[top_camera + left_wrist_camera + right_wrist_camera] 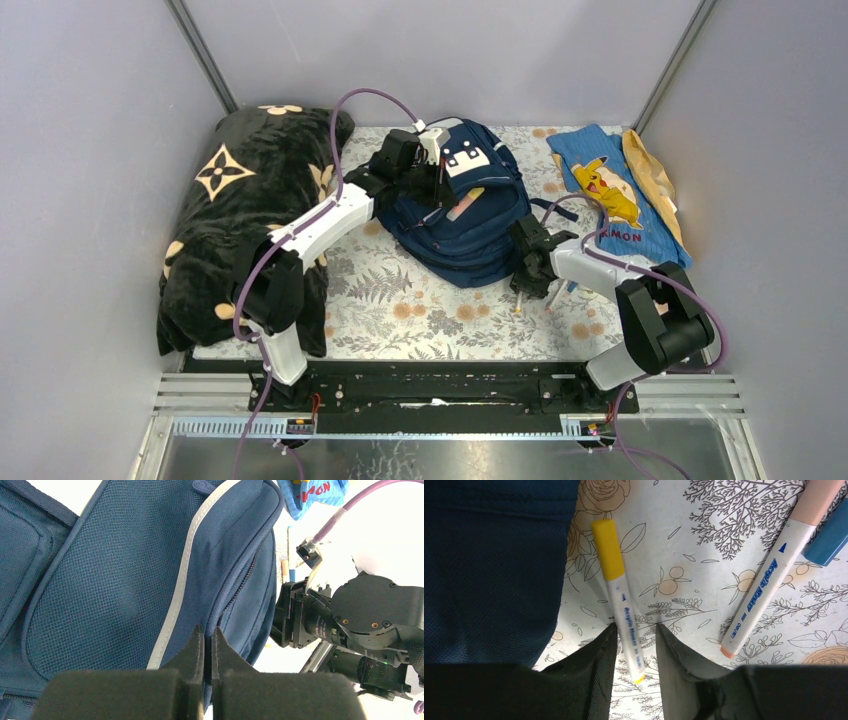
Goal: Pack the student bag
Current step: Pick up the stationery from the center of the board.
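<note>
While student bag (480, 240) lies far-to-near, left tool (207, 630) closed, right tool (636, 627) open around marker (608, 545)

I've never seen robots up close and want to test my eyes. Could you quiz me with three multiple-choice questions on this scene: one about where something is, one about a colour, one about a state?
1. Where does the black blanket lie relative to the student bag?
A. on the left arm's side
B. on the right arm's side
C. inside it

2. What colour is the cap of the marker between the right arm's fingers?
A. red
B. yellow
C. green

3. How are the left arm's fingers?
A. wide open
B. pressed shut
C. out of sight

Answers:
1 A, the top view shows it beside the left arm.
2 B, the right wrist view shows the yellow cap.
3 B, the left wrist view shows their tips together.
</note>
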{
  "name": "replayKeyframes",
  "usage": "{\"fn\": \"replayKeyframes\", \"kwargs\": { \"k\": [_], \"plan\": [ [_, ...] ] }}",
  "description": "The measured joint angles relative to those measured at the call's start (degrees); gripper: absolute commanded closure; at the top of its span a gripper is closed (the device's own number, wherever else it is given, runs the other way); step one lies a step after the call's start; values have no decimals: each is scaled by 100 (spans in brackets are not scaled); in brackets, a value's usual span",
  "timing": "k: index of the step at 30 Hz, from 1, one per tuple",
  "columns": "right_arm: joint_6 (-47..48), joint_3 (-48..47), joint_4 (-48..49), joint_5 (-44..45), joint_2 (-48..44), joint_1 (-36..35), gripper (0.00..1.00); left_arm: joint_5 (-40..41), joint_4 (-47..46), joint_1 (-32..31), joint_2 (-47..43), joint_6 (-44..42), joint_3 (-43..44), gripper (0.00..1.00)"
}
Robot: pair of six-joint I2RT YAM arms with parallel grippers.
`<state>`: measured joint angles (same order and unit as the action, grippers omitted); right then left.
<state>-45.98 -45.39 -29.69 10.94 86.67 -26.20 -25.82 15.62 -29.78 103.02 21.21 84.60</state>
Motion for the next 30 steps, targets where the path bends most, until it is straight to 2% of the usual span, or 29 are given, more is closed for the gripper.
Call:
{"fn": "replayKeyframes", "kwargs": {
  "k": [2, 5, 6, 11, 17, 23, 30],
  "plan": [
    [-2, -13, -11, 13, 17, 0, 74, -15, 4, 0, 0, -15, 0, 100],
    [-63, 9, 31, 11, 2, 0, 98, -26, 13, 0, 0, -15, 0, 100],
    [-72, 37, 57, 11, -31, 0, 100, -31, 13, 0, 0, -15, 0, 100],
    [-249, 317, 129, -52, -387, 0, 100, -105, 70, 2, 0, -13, 0, 100],
    [-269, 299, -332, -144, -1239, 0, 100, -186, 109, 33, 0, 31, 0, 100],
    [-245, -452, -791, -256, -1637, 0, 100, -184, 107, 33, 0, 96, 0, 100],
    [-348, -1082, -125, -627, -1491, 0, 100, -201, 109, 33, 22, 142, 2, 100]
  ]
}}
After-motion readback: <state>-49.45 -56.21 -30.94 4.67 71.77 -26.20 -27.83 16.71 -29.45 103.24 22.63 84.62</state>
